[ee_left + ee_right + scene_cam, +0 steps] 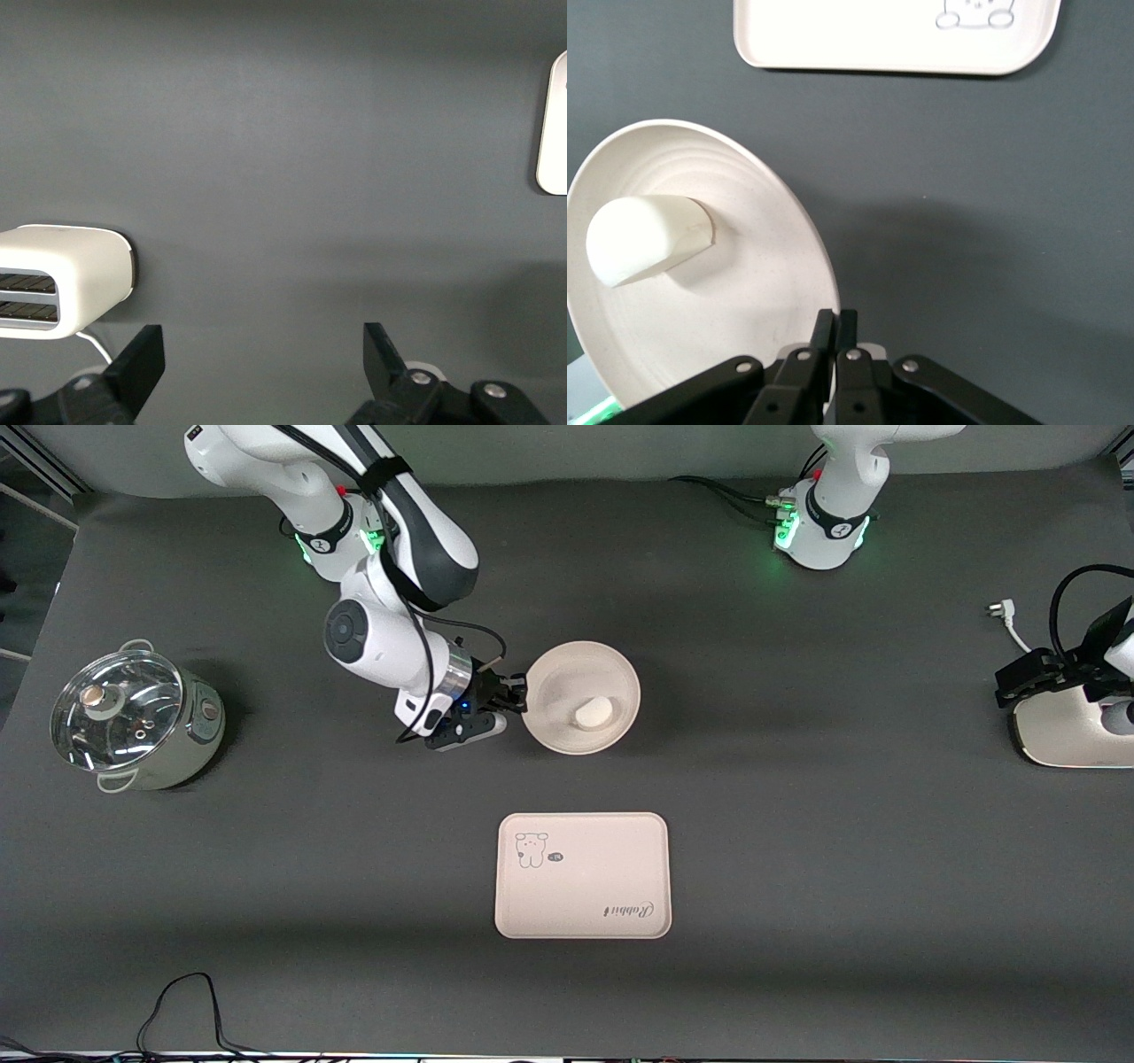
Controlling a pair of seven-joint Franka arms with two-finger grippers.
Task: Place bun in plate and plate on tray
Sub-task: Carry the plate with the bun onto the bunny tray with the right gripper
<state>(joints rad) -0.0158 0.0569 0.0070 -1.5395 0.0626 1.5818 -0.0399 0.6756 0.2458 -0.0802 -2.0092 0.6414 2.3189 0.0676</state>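
The round cream plate (567,677) is farther from the front camera than the tray (582,886), and it looks tilted. The off-white bun (594,711) lies in the plate. My right gripper (521,701) is shut on the plate's rim at the edge toward the right arm's end. The right wrist view shows the shut gripper (835,323) pinching the plate (744,301), with the bun (647,237) inside and the tray (868,35) apart from it. My left gripper (1005,686) waits open and empty at the left arm's end of the table; its open jaws also show in the left wrist view (264,341).
A glass-lidded pot (133,722) stands at the right arm's end of the table. A white toaster (1072,731) sits under the left gripper and also shows in the left wrist view (62,279). A cable lies along the table's near edge (186,1001).
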